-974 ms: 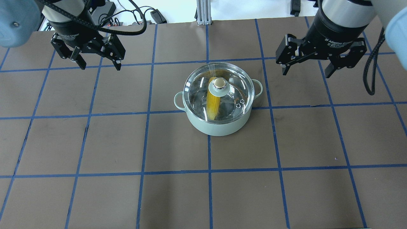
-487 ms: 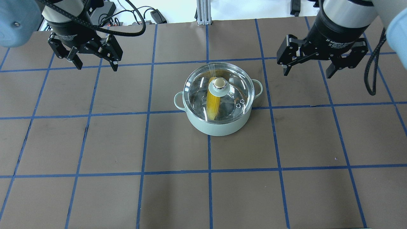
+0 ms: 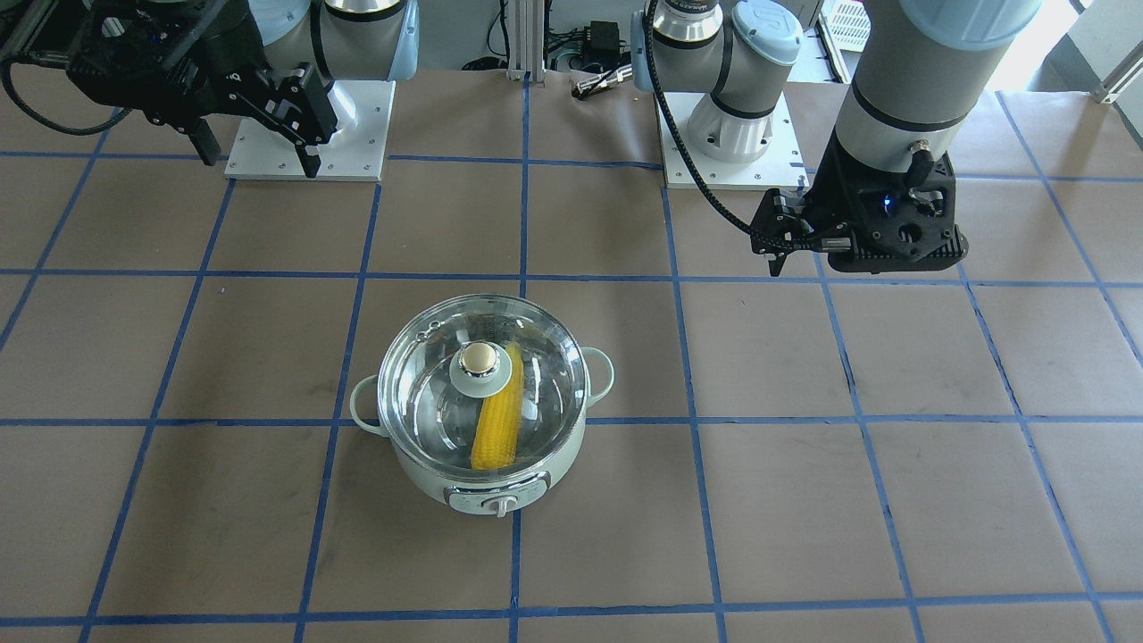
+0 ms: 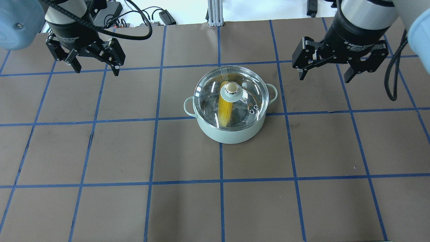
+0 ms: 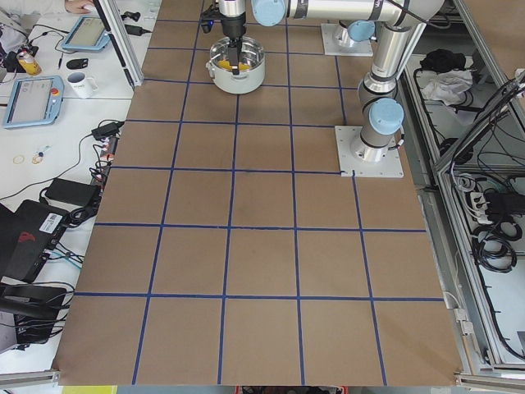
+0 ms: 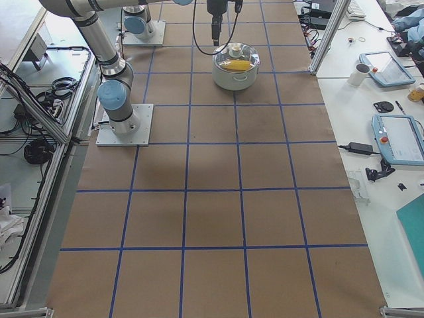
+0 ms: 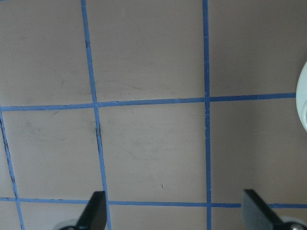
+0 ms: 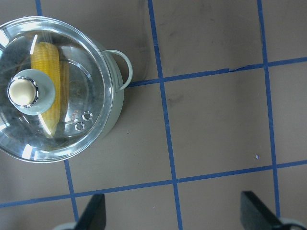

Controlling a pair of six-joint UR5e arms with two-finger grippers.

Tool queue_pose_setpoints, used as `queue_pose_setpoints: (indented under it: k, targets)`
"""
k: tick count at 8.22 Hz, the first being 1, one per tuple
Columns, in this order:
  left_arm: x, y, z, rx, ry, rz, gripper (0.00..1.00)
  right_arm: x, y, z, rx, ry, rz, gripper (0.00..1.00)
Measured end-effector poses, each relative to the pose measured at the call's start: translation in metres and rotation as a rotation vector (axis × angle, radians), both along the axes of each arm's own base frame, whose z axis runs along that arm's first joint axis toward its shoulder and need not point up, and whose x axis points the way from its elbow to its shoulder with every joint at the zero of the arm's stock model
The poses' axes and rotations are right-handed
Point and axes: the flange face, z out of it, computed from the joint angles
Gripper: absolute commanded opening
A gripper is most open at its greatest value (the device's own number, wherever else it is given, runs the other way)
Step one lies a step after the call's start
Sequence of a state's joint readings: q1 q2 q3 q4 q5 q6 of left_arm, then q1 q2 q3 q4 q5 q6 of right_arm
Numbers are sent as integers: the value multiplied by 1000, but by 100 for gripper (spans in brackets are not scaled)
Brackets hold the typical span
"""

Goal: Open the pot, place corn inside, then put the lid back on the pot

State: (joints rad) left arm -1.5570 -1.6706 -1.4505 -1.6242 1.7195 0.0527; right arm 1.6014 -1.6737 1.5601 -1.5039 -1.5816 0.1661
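A: What do we have, starting with the surface [image 4: 100,151]?

B: It is brown, gridded in blue tape. Near its middle stands the pot [image 4: 231,134], with its control dial [image 3: 502,505] turned away from our base.

A: And the lid [image 4: 208,101]?

B: It sits flat on the pot's rim all round, as far as we can tell. We judge the closing step done.

A: Our hands?

B: Our left hand [image 4: 96,70] hangs over bare surface well to the pot's left, fingers spread wide with nothing between them. Our right hand [image 4: 323,78] is just as wide apart and empty, well off to the pot's right. We think both sit out there so that nothing can nudge the lid.

A: The corn [image 4: 225,107]?

B: It is inside the pot, under the glass, lying on the steel floor and running past the lid's knob [image 4: 231,88]. It looks clearly shorter than the pot is wide. We reckon lying flat across the broad part is what lets the lid sit down.
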Motion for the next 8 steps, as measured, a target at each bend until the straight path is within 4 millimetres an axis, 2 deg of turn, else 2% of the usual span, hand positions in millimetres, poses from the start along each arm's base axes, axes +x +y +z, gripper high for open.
queue_pose_setpoints:
  k: [5,8]
  targets:
    - [0,1,0,-8,-4,76,100,0,0,0,-1,0,0,100]
    - [0,5,8,-26,-2,77,100,0,-1,0,0,-1,0,100]
